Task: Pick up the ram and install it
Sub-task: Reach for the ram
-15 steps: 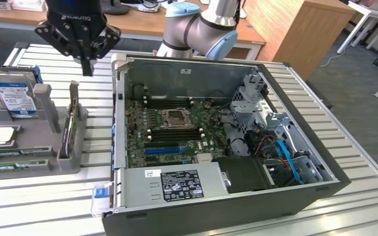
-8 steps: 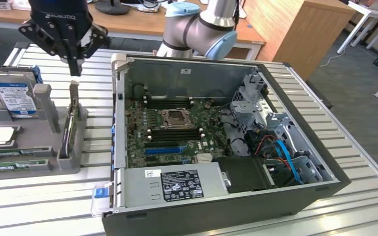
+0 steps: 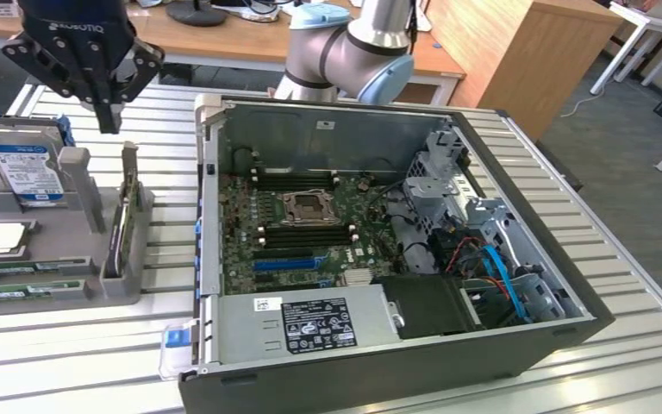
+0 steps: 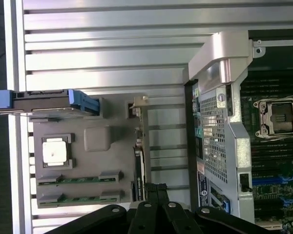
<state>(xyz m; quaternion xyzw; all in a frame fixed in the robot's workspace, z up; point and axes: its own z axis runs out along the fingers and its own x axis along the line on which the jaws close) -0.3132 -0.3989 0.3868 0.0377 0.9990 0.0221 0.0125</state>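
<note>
The ram [image 3: 120,226] stands on its long edge in a narrow slot of the grey fixture [image 3: 121,289], at about 9 o'clock in the exterior view. This posture appears intended to present its upper edge for a grasp from above. Two green memory sticks [image 3: 21,276], the ram among them, lie in slots at 8 o'clock of the fixture. A hard drive [image 3: 23,168] and a processor [image 3: 1,237] occupy their own seats.

The gripper [image 3: 108,125] hangs high near the expansion card's far end, at 12 o'clock from it and clear of it. The jaws are closed together and hold nothing.

The computer case [image 3: 365,371] lies on its side on the bench [image 3: 66,362], at 3 o'clock from the fixture. The motherboard [image 3: 308,233] faces upward, which gives vertical access to its slots.
</note>
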